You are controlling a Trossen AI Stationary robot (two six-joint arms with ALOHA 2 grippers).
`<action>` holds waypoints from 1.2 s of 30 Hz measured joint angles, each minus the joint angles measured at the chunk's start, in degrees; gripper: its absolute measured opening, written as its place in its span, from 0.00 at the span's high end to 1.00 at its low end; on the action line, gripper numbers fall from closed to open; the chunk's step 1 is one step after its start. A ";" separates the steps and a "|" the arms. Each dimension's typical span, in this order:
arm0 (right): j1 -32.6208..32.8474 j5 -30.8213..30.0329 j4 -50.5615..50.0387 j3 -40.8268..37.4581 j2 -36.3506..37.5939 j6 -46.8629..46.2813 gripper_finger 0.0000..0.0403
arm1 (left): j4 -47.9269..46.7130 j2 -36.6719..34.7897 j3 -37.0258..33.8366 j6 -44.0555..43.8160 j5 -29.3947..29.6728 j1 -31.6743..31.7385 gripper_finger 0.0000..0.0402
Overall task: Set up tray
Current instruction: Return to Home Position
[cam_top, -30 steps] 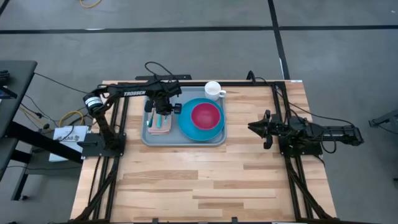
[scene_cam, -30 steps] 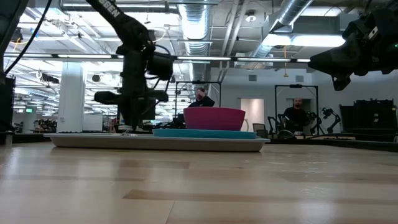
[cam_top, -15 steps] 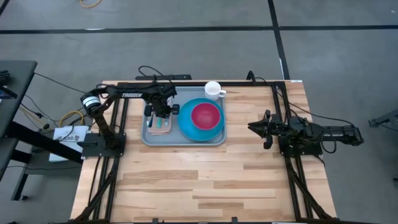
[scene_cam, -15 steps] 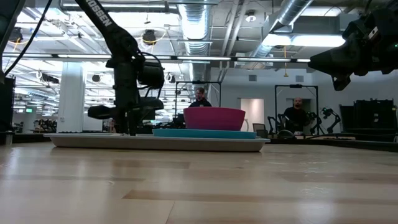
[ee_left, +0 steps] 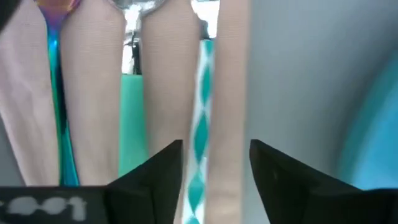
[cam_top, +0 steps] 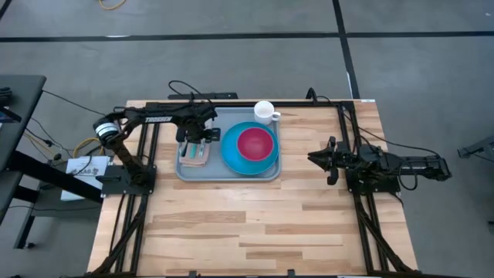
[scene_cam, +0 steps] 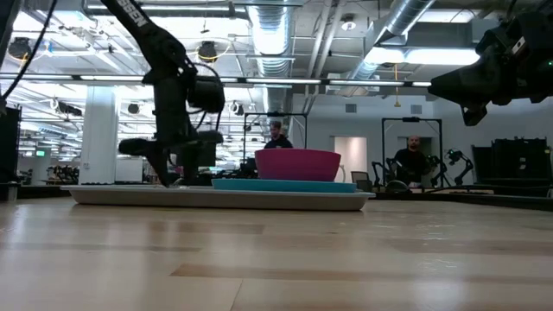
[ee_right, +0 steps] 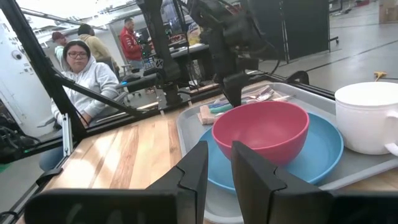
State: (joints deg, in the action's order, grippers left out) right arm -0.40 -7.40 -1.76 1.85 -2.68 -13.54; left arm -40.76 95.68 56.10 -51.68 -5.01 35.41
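Grey tray (cam_top: 225, 176) cutlery (cam_top: 197, 154) under L gripper (cam_top: 193, 144), fingers apart & empty; R gripper (cam_top: 315, 158) waits right side.

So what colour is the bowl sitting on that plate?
Pinkish red bowl, clearest in the right wrist view.

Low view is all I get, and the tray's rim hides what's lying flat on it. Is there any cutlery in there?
Observer: Yes. On the tray, left of the blue plate, a tan napkin holds a fork, a spoon and a knife side by side.
Operator: Is the left claw holding one?
Observer: No. The left gripper is open and empty, over the knife.
Operator: Where's the other arm?
Observer: The right gripper waits over bare table, right of the tray.
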 joint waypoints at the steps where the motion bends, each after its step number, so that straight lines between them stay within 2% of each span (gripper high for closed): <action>1: -0.02 0.00 0.00 0.00 0.02 0.00 0.84 | -0.05 -0.81 0.01 -0.02 0.01 -0.04 0.56; 10: -0.02 0.00 0.00 -0.01 0.02 0.00 0.84 | 3.50 -13.12 0.04 -4.39 2.86 -3.19 0.53; 17: 0.00 0.00 0.00 0.00 0.02 0.01 0.84 | 13.06 -27.55 0.11 -6.03 14.26 -12.43 0.53; 20: -0.02 0.00 0.00 0.00 0.00 0.00 0.84 | 17.99 -32.89 0.11 0.67 16.30 -16.53 0.53; 28: -0.02 0.00 0.00 0.00 0.00 0.00 0.84 | 34.66 -42.62 -2.44 21.33 16.35 -27.71 0.53; 32: -0.02 0.00 0.00 0.00 0.00 0.02 0.84 | 45.71 -47.76 -8.07 29.31 14.54 -32.61 0.53; 36: -0.02 0.00 0.00 0.00 0.00 0.00 0.84 | 59.04 -55.03 -17.42 32.39 11.03 -36.74 0.53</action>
State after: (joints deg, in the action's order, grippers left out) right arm -0.43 -7.40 -1.76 1.85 -2.68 -13.54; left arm 18.28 40.65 38.68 -19.29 6.02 -1.33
